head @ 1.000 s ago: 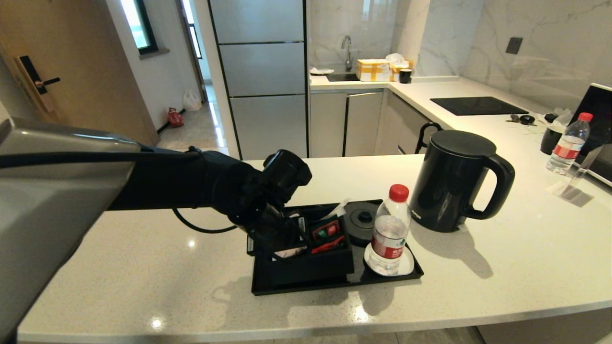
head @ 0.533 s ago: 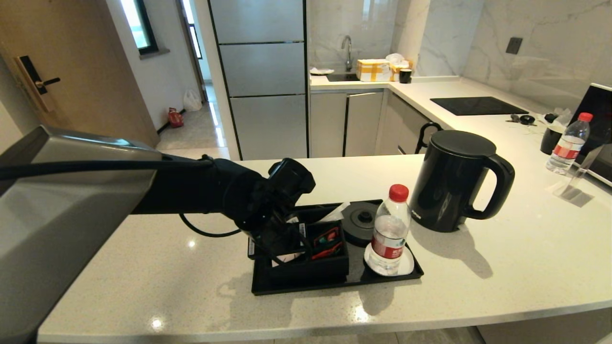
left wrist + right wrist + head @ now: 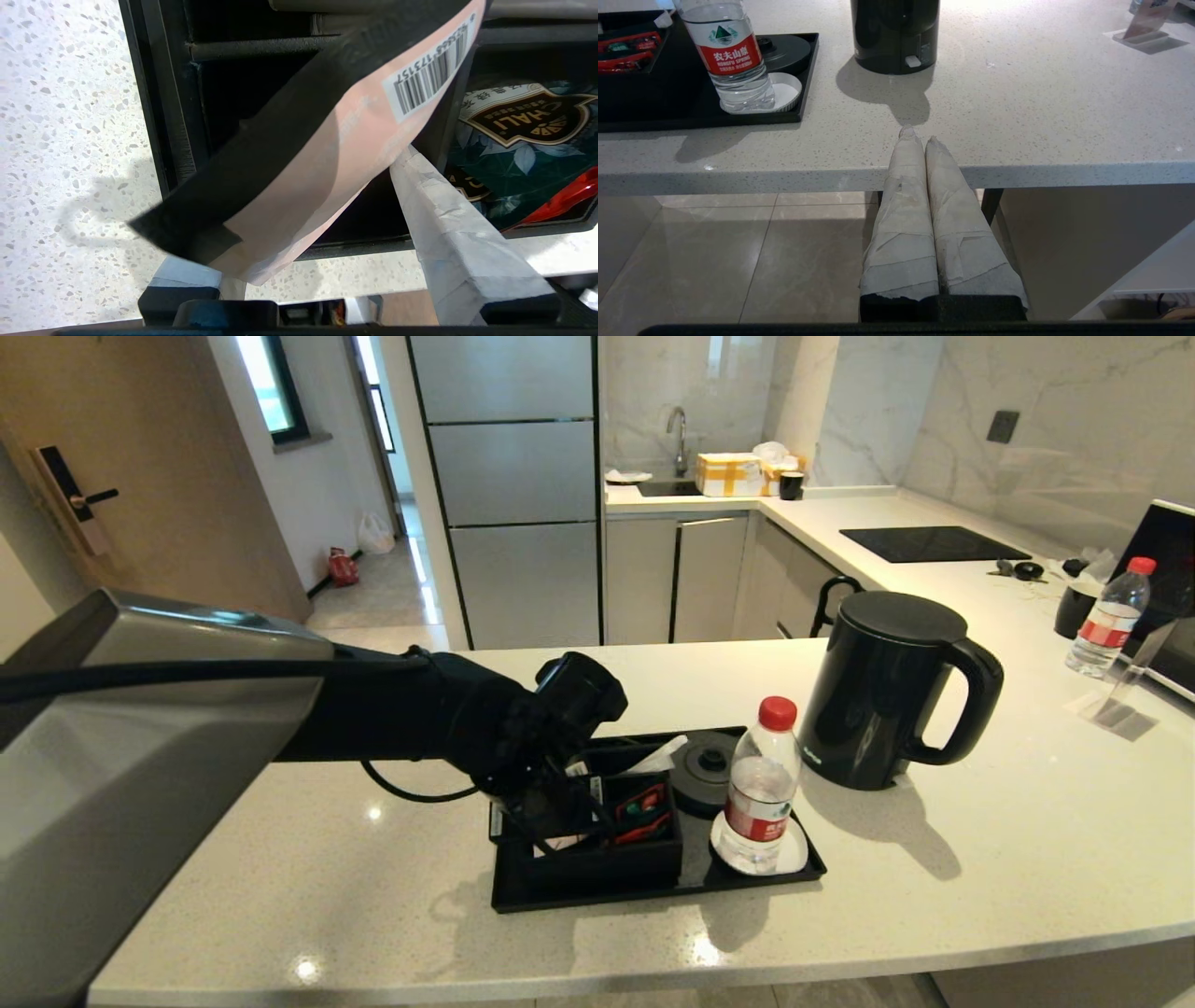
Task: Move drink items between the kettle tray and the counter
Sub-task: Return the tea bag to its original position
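Head view. The left gripper [image 3: 551, 812] reaches down over the divided compartments at the near-left end of the kettle tray [image 3: 653, 891], which lies flat on the counter [image 3: 980, 896]. The kettle [image 3: 887, 691] stands off its round base [image 3: 702, 770], on the counter just beside the tray's far-right corner, handle turned to the right. A water bottle [image 3: 761, 789] occupies the white coaster [image 3: 784, 859]. The right arm is out of this view.

Left wrist view. The sachet [image 3: 327, 140], pale pink with a black band and a barcode label, is pinched between the taped fingers [image 3: 458, 242]; the jaws are closed down to the thickness of the packet. It hangs tilted above the compartment wall and the tray rim, with other packets [image 3: 523, 140] lying in the neighbouring cell. Gripping near one edge leaves most of the sachet free, probably so that it clears the dividers (whether it is going in or coming out cannot be told here).

Right wrist view. The right gripper [image 3: 915, 135] is parked below and in front of the counter edge, fingers pressed together, holding nothing, well apart from the tray.
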